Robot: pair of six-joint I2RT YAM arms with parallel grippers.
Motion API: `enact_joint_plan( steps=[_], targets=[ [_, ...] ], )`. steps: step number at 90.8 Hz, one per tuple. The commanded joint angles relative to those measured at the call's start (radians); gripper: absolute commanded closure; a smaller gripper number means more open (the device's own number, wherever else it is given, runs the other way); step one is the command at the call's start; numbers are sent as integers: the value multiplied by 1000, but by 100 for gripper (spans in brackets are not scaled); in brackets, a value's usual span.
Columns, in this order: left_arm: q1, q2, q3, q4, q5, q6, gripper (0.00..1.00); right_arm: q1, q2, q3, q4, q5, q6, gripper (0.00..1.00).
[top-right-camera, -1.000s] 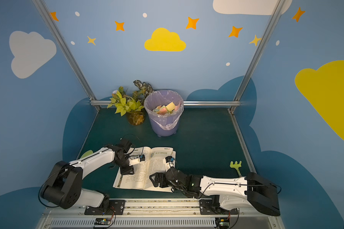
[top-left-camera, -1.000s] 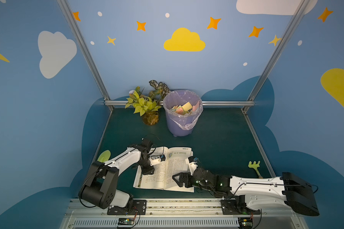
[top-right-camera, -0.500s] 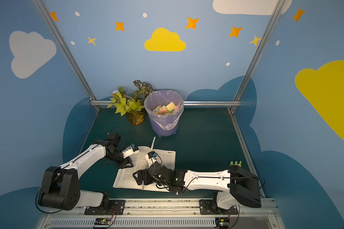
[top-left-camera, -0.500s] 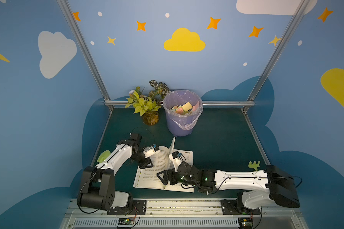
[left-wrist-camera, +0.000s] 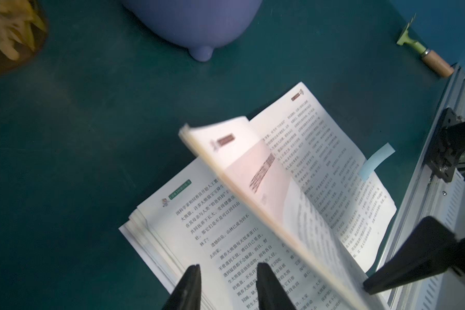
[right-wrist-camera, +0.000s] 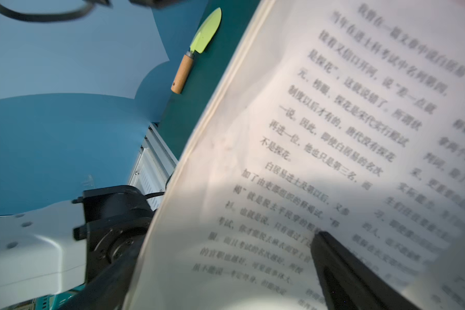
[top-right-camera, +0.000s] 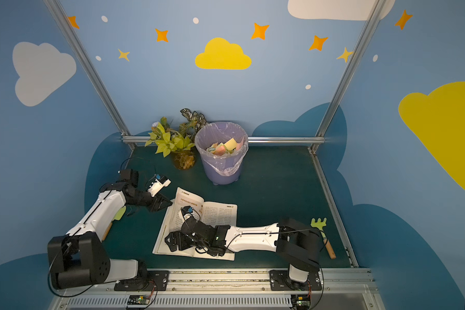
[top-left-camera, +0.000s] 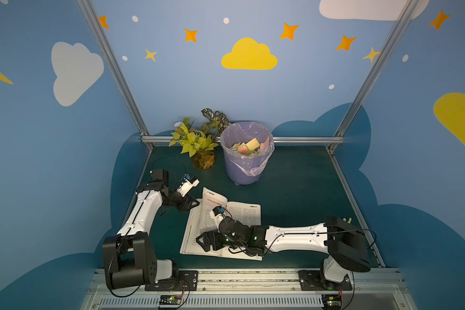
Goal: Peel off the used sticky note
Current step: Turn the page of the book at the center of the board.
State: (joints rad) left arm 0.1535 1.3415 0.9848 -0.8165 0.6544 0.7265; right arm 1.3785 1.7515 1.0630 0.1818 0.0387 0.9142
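Containers, left to right. A pot at the far left of the table holds a leafy green plant. Just to its right stands a purple bin, lined with a clear bag and holding loose coloured paper slips in yellow, pink and green.

Other items, left to right. A green trowel is noted at the near left, partly hidden under the left arm. The left gripper is positioned over the far left corner of an open book. Its fingers are set narrowly apart and nothing is seen between them. A sheaf of pages is raised from the book's middle. The right gripper is placed low at the book's near left, its jaws spread wide with the raised sheaf between them, one finger against the printed face; no clamping is observed. The right arm lies across the book's near half. The sticky note, a pale blue strip, is found attached to the right-hand page, projecting past its outer edge. It is not made out in either top view. A green rake lies at the near right.
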Motion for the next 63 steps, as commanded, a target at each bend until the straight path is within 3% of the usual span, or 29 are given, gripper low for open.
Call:
enact_joint_plan(
  steps=[1,31,63],
  targets=[
    [7,-52,21,-59,102,-1,61,7,57,51,-13,-42,-3,6],
    [-98,-119,-36,-96,43,70,59,38,122,117,-64,-73,-31,5],
    [-225,-104,-51,-78,-40,41,59,58,-8,-26,-87,-18,-19,5]
  ],
)
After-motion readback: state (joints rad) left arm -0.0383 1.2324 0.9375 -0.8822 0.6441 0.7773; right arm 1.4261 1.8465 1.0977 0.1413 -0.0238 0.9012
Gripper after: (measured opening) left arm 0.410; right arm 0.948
